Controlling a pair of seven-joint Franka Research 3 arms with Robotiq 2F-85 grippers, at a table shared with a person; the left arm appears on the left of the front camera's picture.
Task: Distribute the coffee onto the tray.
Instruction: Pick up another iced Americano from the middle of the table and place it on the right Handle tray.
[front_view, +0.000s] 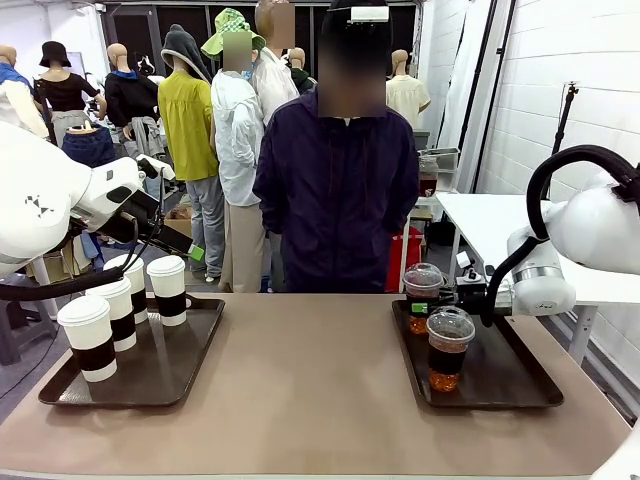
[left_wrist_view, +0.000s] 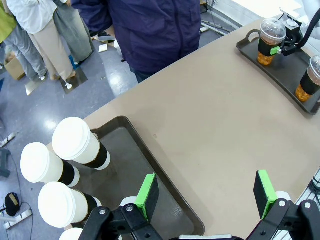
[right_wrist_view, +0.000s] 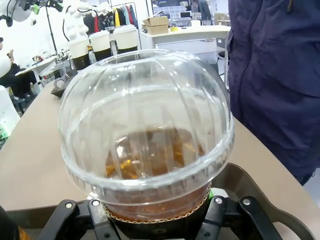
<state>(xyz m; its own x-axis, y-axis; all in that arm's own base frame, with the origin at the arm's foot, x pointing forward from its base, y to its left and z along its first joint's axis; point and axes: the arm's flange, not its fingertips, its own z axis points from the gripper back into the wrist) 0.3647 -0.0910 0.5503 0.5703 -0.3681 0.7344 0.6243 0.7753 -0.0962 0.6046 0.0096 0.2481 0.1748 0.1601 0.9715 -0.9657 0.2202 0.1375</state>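
Nearest the front camera stands a white paper cup at the near left corner of the left tray, with three more white-lidded cups behind it toward the tray's far edge. That tray sits at the worktop's left end. A second tray, the right tray, sits at the right end and carries both clear dome-lidded cups: one free by its near left corner, the other, the far dome cup, by its far left corner.

Right gripper has its jaws closed on the far dome cup's brown sleeve, low on the body and under the lid, which judging by the grip keeps the drink upright and the lid unpressed. Its arm reaches in level from the right edge, wrist horizontal, fingers pointing toward the worktop's middle. Whether the cup's base rests on the tray or hangs just clear, I cannot tell.

Left gripper hovers above the left tray's inner edge, jaws open and empty, pointing down at a slant. Paper and clear cups are sorted one kind per tray, so sharing them out is likely hardly started.
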